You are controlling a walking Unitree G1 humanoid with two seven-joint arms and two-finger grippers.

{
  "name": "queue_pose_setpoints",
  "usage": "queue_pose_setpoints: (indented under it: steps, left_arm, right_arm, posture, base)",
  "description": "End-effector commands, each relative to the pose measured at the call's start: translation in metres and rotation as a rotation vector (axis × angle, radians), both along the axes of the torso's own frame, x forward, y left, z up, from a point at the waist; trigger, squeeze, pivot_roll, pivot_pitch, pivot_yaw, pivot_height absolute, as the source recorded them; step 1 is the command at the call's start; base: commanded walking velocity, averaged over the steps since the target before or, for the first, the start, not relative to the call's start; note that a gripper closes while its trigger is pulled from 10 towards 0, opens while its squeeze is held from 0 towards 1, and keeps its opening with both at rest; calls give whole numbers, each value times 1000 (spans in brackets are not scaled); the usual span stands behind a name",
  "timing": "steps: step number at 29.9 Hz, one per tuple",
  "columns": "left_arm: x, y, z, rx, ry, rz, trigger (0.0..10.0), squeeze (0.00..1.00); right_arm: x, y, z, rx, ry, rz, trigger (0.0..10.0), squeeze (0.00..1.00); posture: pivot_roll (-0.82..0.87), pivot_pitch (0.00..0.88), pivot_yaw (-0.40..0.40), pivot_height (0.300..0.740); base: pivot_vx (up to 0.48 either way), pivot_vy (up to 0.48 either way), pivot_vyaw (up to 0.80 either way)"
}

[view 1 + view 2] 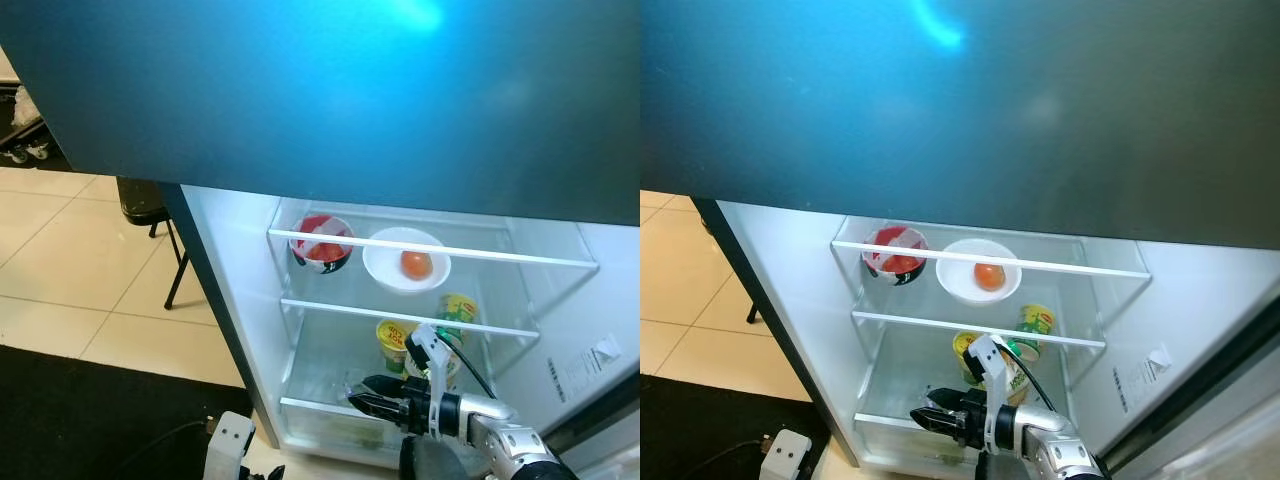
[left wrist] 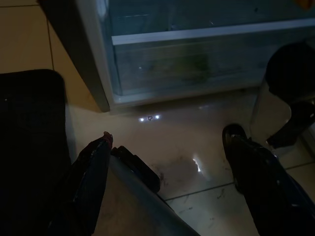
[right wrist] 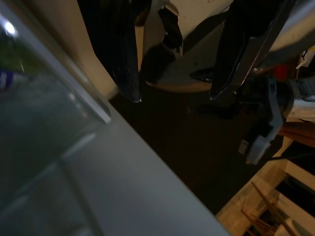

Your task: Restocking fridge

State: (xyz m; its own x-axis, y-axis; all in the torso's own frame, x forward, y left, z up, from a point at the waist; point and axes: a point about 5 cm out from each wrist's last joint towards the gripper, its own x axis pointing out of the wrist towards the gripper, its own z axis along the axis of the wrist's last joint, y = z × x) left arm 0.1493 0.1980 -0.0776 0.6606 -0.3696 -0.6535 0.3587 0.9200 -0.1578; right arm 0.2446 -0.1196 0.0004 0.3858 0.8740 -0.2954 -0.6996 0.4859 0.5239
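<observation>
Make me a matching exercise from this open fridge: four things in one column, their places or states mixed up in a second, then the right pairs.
1. white bowl
2. red-and-white bowl
3. yellow cup
4. right gripper

A. bottom shelf
B. middle shelf, on the robot's left of its neighbour
C. low in front of the fridge, fingers open, holding nothing
D. middle shelf, holds an orange-red round fruit

Pairs: 1-D, 2-B, 3-A, 4-C
</observation>
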Motion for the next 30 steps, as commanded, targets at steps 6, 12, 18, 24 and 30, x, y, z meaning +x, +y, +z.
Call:
queue_pose_setpoints:
  steps: [6, 12, 18, 24, 30]
  left_arm:
    - [-13, -6, -7, -3, 55, -9, 10000, 0]
    - [-20, -6, -11, -2, 90, 2, 10000, 0]
    - [-29, -4, -14, -6, 127, 29, 10000, 0]
    - [-38, -4, -18, 2, 162, 41, 10000, 0]
    - [-43, -5, -20, 9, 187, 49, 10000, 0]
  right_arm:
    - [-6, -8, -6, 3, 28, 8, 10000, 0]
    - [-10, -11, -12, -1, 57, -3, 10000, 0]
    - [-19, -23, -23, -10, 117, -51, 10000, 0]
    - [-26, -32, -29, -11, 153, -80, 10000, 0]
    - [-29, -40, -34, -25, 175, -117, 10000, 0]
  posture:
    - [-69, 0, -26, 648]
    - [-68, 0, -24, 673]
    - [-67, 0, -24, 708]
    - [-69, 0, -23, 733]
    - [-69, 0, -21, 740]
  base:
    - [0, 0, 0]
    - [0, 0, 0]
    - [0, 0, 0]
    - [0, 0, 0]
    - [0, 0, 0]
